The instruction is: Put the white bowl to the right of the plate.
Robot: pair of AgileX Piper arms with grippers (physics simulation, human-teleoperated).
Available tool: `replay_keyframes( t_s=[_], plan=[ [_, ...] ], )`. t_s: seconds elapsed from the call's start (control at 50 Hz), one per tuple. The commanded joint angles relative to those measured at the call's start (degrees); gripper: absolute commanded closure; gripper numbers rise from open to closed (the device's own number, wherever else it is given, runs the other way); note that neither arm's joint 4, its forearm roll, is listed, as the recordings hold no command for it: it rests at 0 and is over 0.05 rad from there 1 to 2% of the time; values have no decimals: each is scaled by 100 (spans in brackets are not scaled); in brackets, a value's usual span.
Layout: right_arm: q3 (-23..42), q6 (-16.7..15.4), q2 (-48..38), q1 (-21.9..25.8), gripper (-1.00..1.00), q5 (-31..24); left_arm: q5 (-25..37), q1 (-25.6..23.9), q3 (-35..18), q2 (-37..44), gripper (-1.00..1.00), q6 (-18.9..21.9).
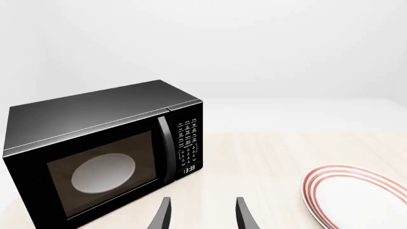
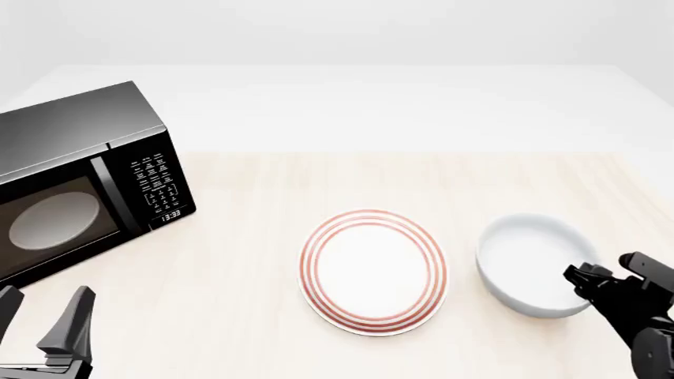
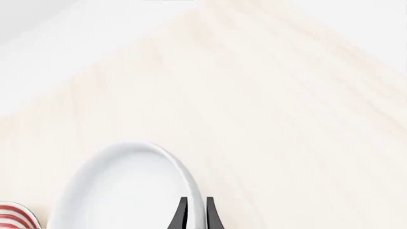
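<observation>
The right gripper has its fingers drawn in close, one on each side of the near rim of the white bowl, so they are clamped on that rim; in the right wrist view the thin white wall of the bowl runs straight between the two dark tips. From the front the same gripper sits at the bowl's right edge, with the dark arm body behind it at the picture's lower right corner. The white bowl rests on the pale wooden surface, just beside the plate on its right, with a narrow strip of bare surface between the two rims. The plate lies flat near the middle of the surface, its red rings circling a plain white centre; a sliver of its ringed rim shows in the right wrist view next to the bowl. The left gripper has its fingers spread well apart and holds nothing, with only bare surface between them. From the front it sits at the lower left, well apart from the plate and the bowl. A black microwave stands at the left of the surface beyond the left gripper, its door closed.
</observation>
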State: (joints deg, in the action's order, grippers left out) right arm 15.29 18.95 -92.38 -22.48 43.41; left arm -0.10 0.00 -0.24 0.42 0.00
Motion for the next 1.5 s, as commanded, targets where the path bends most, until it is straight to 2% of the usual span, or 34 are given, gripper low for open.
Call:
replay_keyframes(
  t_s=[0.02,0.34,0.36,0.5,0.56,0.6,0.72,0.76,0.9,0.94,1.02,1.1,1.24,1.28,1.32,1.36,1.44,1.46,1.5],
  plan=[
    [-30,-296,-398,76,100,152,0,0,0,0,-100,0],
    [-26,-253,-850,122,100,447,0,0,0,0,-100,0],
    [-35,-237,-830,108,-100,441,0,0,0,0,-100,0],
    [-82,-200,-548,97,-100,295,0,0,0,0,-100,0],
    [-118,-233,-290,37,-100,150,0,0,0,0,-100,0],
    [-130,-382,-23,-66,-100,-4,0,0,0,0,-100,0],
    [-232,-340,633,-95,-100,-379,0,0,0,0,-100,0],
    [-272,-364,1229,-50,-100,-796,0,0,0,0,-100,0],
    [-251,-403,2501,112,-100,-1776,0,0,0,0,-100,0],
    [-206,-424,3079,206,-100,-2258,0,0,0,0,-100,0],
    [-121,-450,3687,309,-100,-2816,0,0,0,0,-100,0],
    [91,-503,4536,521,-100,-3618,0,0,0,0,-100,0],
    [334,-633,5331,989,-100,-4348,0,0,0,0,-100,0],
    [361,-784,5421,1108,-100,-4443,0,0,0,0,-100,0],
    [348,-765,5627,1308,-100,-4539,0,0,0,0,-100,0],
    [283,-887,5669,1446,-100,-4532,0,0,0,0,-100,0],
    [-33,-924,5986,1666,-100,-4373,0,0,0,0,-100,0],
    [-323,-1163,5770,1779,-100,-3999,0,0,0,0,-100,0],
    [-641,-1264,5776,1852,-100,-3663,0,0,0,0,-100,0]
  ],
)
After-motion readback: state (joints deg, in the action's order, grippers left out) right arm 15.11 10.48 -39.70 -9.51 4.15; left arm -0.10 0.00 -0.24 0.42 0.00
